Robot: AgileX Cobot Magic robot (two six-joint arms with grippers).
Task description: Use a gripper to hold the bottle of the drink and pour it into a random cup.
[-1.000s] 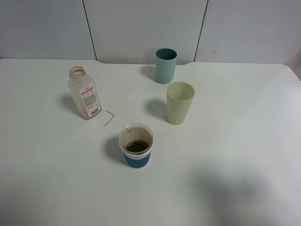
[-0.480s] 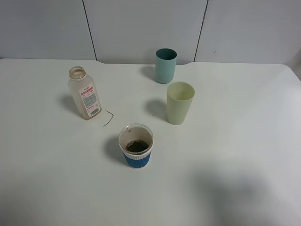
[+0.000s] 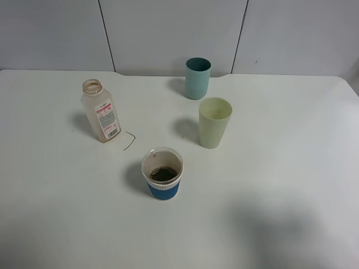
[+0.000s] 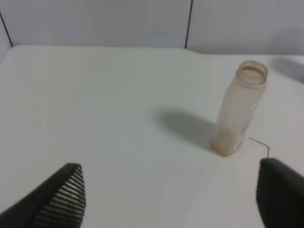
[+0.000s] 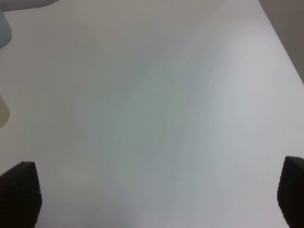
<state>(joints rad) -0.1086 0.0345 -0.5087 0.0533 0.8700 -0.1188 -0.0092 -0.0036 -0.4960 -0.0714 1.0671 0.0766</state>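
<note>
1. The bottle of the drink stands uncapped, upright, toward the bench's back-left corner, well apart from the blue-sleeved cup.
2. Left tool: spread, empty, facing the bottle. Right tool: spread, empty.
3. Likely light, thin-walled, easily squashed; grip mid-body at the label, keeping it upright.
</note>
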